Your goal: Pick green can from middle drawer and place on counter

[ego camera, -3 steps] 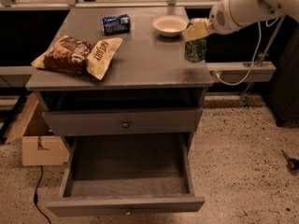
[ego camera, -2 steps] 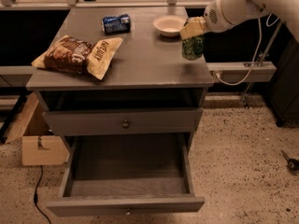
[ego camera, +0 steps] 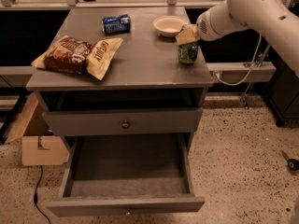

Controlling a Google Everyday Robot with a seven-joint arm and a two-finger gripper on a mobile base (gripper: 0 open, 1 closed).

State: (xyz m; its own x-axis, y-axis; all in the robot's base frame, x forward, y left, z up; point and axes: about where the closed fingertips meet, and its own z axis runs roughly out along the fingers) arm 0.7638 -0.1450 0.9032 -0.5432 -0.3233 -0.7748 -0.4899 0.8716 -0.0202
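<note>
The green can [ego camera: 188, 53] stands upright on the counter [ego camera: 140, 55], near its right edge, just in front of the bowl. My gripper [ego camera: 187, 35] comes in from the right on the white arm and sits over the can's top, its cream fingers around the can's upper part. The middle drawer [ego camera: 127, 171] is pulled out below, with a bare floor.
A white bowl [ego camera: 169, 25] sits behind the can. A blue can [ego camera: 116, 24] lies on its side at the back. A chip bag [ego camera: 77, 55] lies on the left. The upper drawer front with a round knob [ego camera: 125, 124] is shut. A cardboard box [ego camera: 39, 143] stands on the floor at left.
The arm and the green can have moved a little left and down, from the counter's right edge to the counter top in front of the bowl.
</note>
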